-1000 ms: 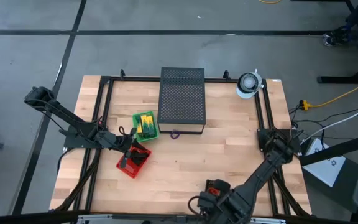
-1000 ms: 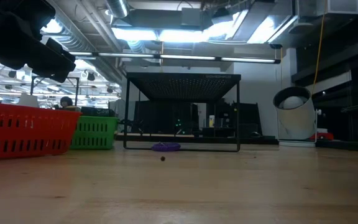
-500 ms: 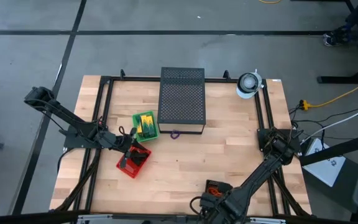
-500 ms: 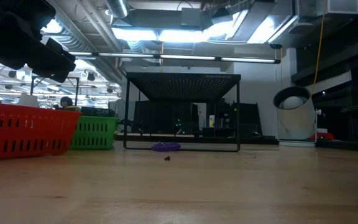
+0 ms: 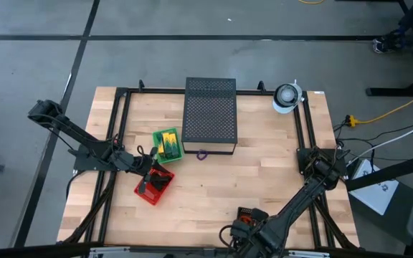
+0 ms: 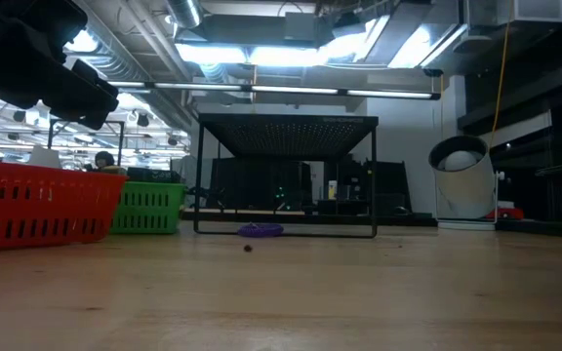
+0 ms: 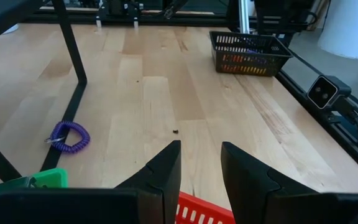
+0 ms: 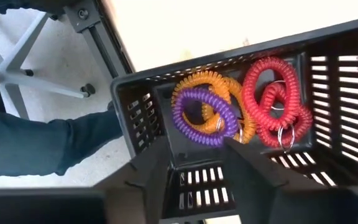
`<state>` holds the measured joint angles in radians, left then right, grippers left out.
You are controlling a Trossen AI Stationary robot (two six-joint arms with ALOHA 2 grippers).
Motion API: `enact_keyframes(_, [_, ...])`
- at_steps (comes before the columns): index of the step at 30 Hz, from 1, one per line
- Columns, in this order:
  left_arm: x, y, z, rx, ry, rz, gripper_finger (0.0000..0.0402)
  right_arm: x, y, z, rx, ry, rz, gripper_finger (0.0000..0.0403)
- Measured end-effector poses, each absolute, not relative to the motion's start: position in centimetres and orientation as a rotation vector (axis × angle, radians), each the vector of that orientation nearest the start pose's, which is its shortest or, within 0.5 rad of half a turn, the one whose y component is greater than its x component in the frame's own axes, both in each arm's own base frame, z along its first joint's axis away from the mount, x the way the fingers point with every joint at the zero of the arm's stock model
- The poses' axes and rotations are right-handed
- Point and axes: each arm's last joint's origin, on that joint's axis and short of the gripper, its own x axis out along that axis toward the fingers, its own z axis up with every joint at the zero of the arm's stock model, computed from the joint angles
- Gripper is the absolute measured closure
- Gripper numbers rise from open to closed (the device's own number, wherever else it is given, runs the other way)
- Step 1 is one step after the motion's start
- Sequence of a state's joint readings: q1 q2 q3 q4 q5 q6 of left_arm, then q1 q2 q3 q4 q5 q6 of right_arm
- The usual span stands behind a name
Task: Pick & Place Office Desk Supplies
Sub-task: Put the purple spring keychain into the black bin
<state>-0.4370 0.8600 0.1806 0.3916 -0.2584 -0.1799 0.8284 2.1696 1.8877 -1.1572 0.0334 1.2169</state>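
Your right jaws (image 8: 194,180) are standing parted, gripping nothing, right over a black slotted basket (image 8: 142,109) at the bottom centre of the high view. Inside it, coiled rings are lying tangled together: a purple ring (image 8: 204,115) overlapping an orange ring (image 8: 219,87), with red rings (image 8: 272,102) beside them. Your left jaws (image 7: 201,171) are hovering parted and empty over the red basket (image 5: 153,185) at centre left. Another purple coil (image 7: 69,135) is lying on the desk (image 5: 264,179), just beside the green basket (image 5: 168,145).
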Motion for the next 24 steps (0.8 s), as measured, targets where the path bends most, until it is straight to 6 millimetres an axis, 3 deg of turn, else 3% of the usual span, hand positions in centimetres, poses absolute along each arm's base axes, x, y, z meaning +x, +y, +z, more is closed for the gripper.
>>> enact_keyframes(5, [15.5,-6.4,16.9,-0.079,0.285,-0.151,0.0292,29.7,31.9,22.3,0.306,1.377,-0.201,0.0213])
enact_keyframes(11, [15.5,-6.4,16.9,-0.078,0.285,-0.144,0.0292,32.7,30.3,26.3,0.158,1.055,-0.239,0.0208])
enact_keyframes(16, [15.5,-6.4,16.9,-0.078,0.284,-0.144,0.0292,35.9,26.7,28.8,0.0,0.877,-0.335,0.022])
enact_keyframes(24, [15.5,-6.4,16.9,-0.075,0.284,-0.144,0.0292,40.7,18.7,26.3,-0.162,1.073,-0.26,0.0231])
